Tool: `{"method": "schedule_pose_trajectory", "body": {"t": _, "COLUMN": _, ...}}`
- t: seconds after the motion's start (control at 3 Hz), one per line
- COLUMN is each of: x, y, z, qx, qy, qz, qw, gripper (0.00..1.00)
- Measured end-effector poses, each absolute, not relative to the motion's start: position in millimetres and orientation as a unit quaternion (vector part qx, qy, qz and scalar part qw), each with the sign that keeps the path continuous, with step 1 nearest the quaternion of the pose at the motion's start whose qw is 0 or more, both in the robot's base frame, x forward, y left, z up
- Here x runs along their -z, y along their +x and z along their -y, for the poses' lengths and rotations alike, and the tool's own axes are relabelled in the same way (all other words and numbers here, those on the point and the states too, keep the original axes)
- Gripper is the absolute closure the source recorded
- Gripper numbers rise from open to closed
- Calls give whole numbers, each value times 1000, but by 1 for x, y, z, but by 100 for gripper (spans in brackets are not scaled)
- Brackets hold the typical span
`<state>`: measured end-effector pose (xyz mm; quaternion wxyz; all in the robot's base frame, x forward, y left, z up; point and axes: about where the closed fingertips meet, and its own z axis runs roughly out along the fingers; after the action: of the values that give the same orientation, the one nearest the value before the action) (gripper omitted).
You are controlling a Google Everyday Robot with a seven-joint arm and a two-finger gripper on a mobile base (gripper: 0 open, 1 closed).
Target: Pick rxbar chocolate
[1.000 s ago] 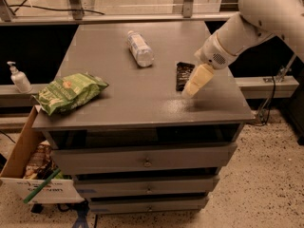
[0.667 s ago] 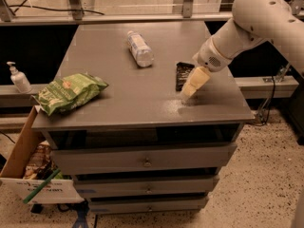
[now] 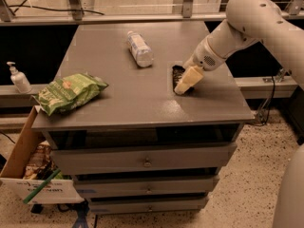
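The rxbar chocolate point(image 3: 177, 73) is a small dark flat bar lying on the grey tabletop point(image 3: 142, 94) at the right of the middle. Its near end is hidden behind the gripper. My gripper point(image 3: 183, 86), with pale cream fingers, hangs from the white arm point(image 3: 251, 18) that comes in from the upper right, and its tips are down at the bar's near end, right over it. A clear plastic water bottle point(image 3: 140, 49) lies on its side behind and to the left of the bar. A green crinkled chip bag point(image 3: 69, 91) lies at the table's left front.
The table is a drawer cabinet with several drawers point(image 3: 145, 161) below. A hand-sanitiser pump bottle point(image 3: 19, 78) stands on a ledge to the left. A cardboard box point(image 3: 33, 170) with clutter sits on the floor at the lower left. A railing point(image 3: 142, 13) runs behind.
The arm has shifted a little, and the gripper has stayed down at the near end of the bar. The bar has shifted slightly to the left and front; the bottle and chip bag have not moved.
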<state>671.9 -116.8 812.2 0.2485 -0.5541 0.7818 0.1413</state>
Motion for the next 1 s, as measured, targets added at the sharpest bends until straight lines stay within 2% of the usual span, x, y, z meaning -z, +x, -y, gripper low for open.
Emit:
{"method": "schedule_pose_trajectory", "body": {"t": 0.67, "x": -817, "y": 672, "z": 120, "qx": -143, "qy": -553, "qz": -783, "qw": 246, "gripper": 88}}
{"method": "schedule_pose_trajectory", "body": {"t": 1.0, "x": -843, "y": 662, "z": 129, "qx": -143, "qy": -550, "qz": -778, "qw": 267, "gripper": 100}}
